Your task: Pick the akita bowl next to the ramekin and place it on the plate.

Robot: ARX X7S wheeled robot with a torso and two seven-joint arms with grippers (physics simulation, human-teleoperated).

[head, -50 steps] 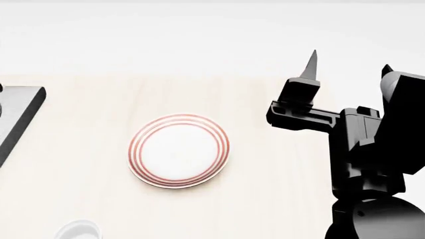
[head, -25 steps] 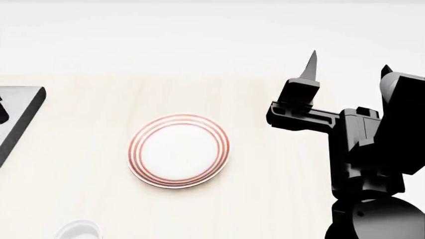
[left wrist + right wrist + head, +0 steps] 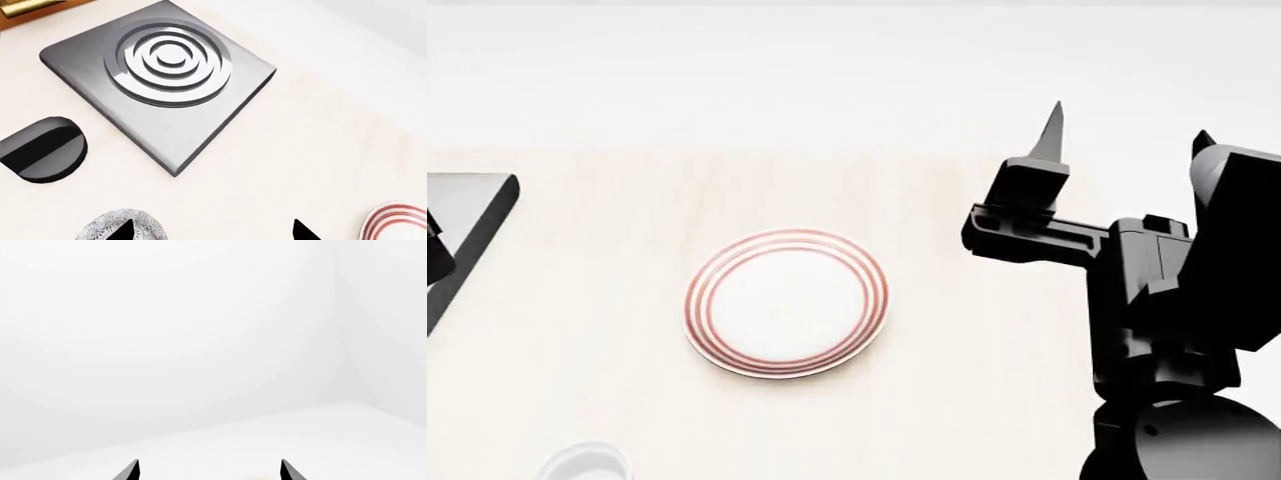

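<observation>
Akita bowl point(image 3: 125, 229) sits on the bench point(image 3: 293, 165), unlifted, under the left hand point(image 3: 212, 231), fingers spread. Step: approach. Next: descend, clench its rim, carry to plate point(image 3: 787, 303). Right hand point(image 3: 209, 470) released, raised.

Brushed metal burner plate point(image 3: 167, 80), pale matt wood-look table point(image 3: 988, 330), glossy white red-ringed plate point(image 3: 785, 302), speckled bowl point(image 3: 123, 229)

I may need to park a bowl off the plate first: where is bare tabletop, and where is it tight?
Bare pale wood lies between the red-ringed white plate and the raised right gripper, and beyond the plate. The left side is tighter: the grey square burner plate, black round knob, speckled bowl and small white ramekin.
</observation>
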